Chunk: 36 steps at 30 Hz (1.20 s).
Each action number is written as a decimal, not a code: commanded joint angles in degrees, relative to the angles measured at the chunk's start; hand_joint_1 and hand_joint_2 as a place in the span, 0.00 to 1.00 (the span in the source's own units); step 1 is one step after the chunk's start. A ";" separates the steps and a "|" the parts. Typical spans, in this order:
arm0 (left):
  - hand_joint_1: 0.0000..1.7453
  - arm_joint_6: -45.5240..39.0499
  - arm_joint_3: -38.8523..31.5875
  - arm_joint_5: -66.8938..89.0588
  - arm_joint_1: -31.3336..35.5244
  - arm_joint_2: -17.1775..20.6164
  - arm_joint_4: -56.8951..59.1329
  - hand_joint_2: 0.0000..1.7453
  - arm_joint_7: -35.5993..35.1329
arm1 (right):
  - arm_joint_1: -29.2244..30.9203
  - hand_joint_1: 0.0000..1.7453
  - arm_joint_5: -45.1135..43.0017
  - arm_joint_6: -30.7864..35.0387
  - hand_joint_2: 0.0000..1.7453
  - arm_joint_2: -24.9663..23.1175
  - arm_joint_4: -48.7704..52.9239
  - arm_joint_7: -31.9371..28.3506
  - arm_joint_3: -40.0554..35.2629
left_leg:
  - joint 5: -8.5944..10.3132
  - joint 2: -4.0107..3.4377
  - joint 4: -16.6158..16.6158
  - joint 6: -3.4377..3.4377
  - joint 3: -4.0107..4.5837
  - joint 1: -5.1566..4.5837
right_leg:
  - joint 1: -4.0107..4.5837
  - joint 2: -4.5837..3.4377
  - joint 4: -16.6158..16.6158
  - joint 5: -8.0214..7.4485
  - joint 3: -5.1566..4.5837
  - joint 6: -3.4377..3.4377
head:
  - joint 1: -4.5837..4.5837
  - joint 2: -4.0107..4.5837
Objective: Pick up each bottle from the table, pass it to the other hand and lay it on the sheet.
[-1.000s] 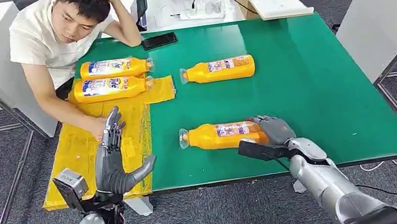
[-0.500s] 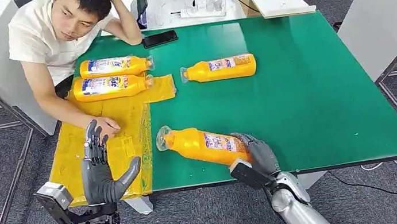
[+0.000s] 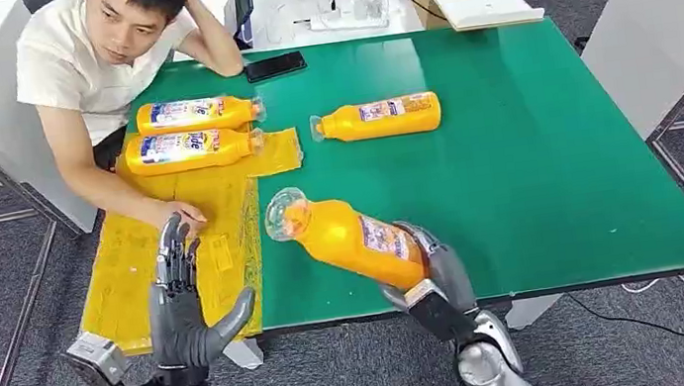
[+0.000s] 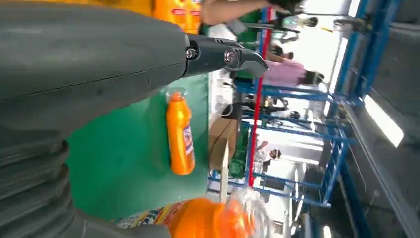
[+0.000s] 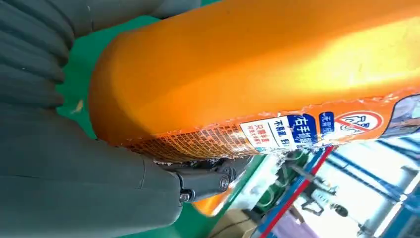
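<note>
One bottle tilting in right hand, fingers wrapping only its base; left hand spread, risking slip

The held orange bottle has a label with Chinese print, including "右手".

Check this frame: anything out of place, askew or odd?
One thing: a person's hand rests on the yellow sheet, right where bottles get laid, close to the left hand. The lifted bottle, tilted in the right hand, is just mid-move.
</note>
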<state>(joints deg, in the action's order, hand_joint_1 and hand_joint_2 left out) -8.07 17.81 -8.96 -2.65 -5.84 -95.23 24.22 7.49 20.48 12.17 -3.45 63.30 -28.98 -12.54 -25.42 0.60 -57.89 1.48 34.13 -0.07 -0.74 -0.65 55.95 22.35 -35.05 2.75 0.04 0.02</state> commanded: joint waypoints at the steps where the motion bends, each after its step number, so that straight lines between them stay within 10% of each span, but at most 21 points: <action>1: 0.00 5.13 1.92 -5.96 1.56 1.65 4.01 1.00 -3.14 | 1.62 1.00 -2.00 -1.99 1.00 -3.03 -1.19 -2.67 -5.77 | -0.03 -0.12 0.06 -0.07 -0.16 0.02 | 0.03 -0.05 -0.03 0.02 0.12 -0.09 | 0.00 -0.02; 36: 0.00 15.46 4.64 -8.36 5.40 -0.09 12.36 1.00 -1.52 | 9.78 1.00 2.62 0.51 1.00 -6.94 -19.24 -5.78 -16.28 | -0.04 0.01 0.09 -0.10 -0.32 0.02 | 0.04 0.12 -0.06 0.09 0.32 -0.12 | 0.00 -0.02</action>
<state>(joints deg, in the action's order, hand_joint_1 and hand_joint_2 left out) 7.04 20.70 -17.99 0.16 -6.47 -87.78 22.40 14.56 23.06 13.27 -10.60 50.43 -34.53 -26.45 -25.40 0.61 -57.89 1.48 34.17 -0.08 -0.76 -0.64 55.96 22.34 -35.09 2.76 0.04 0.00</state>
